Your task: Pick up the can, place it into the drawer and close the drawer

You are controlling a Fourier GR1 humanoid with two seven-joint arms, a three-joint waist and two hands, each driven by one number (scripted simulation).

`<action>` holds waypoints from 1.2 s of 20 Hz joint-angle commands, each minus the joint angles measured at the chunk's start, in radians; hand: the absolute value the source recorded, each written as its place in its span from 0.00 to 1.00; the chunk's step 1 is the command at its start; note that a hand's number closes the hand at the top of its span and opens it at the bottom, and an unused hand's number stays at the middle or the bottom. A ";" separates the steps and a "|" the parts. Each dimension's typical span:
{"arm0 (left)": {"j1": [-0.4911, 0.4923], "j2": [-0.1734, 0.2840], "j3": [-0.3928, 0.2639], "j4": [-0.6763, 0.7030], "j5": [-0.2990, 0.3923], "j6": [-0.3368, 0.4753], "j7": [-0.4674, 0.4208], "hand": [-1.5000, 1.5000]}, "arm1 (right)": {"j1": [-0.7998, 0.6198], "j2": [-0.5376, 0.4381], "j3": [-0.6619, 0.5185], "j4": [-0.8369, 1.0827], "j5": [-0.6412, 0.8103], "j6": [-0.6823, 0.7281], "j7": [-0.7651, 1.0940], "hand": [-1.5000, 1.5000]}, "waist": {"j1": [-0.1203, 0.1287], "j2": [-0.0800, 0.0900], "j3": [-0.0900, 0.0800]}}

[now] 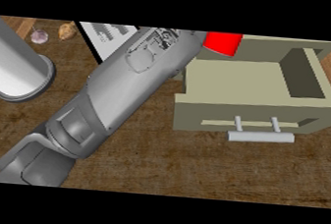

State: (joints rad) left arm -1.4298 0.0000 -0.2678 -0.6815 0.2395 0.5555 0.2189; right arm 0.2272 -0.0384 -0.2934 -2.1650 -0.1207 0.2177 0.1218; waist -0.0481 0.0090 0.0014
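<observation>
1. Head view, nearest: a grey forearm [103,109] crosses from near left to far centre; its hand is out of sight, so I cannot tell the finger state.
2. Right: open drawer [235,90], handle [261,136] near.
3. Farthest: red can [223,42] at the drawer's far edge, probably light, stiff and slippery; take it round the sides.

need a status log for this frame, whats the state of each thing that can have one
drawer: pulled open, inside looks bare
drawer handle: free, nothing touching it
can: red, at the drawer's back edge, partly hidden by the forearm, not clearly inside
left forearm: stretched diagonally up toward the can, its hand hidden
grey cylinder: standing at the left, untouched
right hand: not in view
</observation>
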 commanded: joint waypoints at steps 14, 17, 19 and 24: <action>-0.052 0.000 -0.191 0.234 0.187 0.058 -0.161 1.00 | -0.065 -0.016 0.001 0.050 0.003 0.003 -0.009 0.00 | -0.036 0.010 0.001; -0.061 0.000 -0.195 0.278 0.207 0.055 -0.193 1.00 | -0.074 -0.011 0.011 0.036 0.015 -0.011 0.017 0.00 | -0.049 0.015 0.001; -0.042 0.000 -0.242 0.260 0.217 0.085 -0.193 1.00 | -0.059 0.002 0.017 0.040 0.023 -0.012 -0.006 0.00 | -0.048 0.011 0.001; -0.029 0.000 -0.263 0.321 0.227 0.067 -0.247 1.00 | -0.108 -0.034 0.010 0.020 -0.005 -0.005 0.052 0.00 | -0.067 0.020 0.001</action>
State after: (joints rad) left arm -1.4728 0.0001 -0.5024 -0.3921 0.4560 0.6210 0.0067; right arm 0.1360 -0.0529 -0.2748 -2.1334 -0.0998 0.2019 0.1486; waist -0.1010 0.0248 0.0027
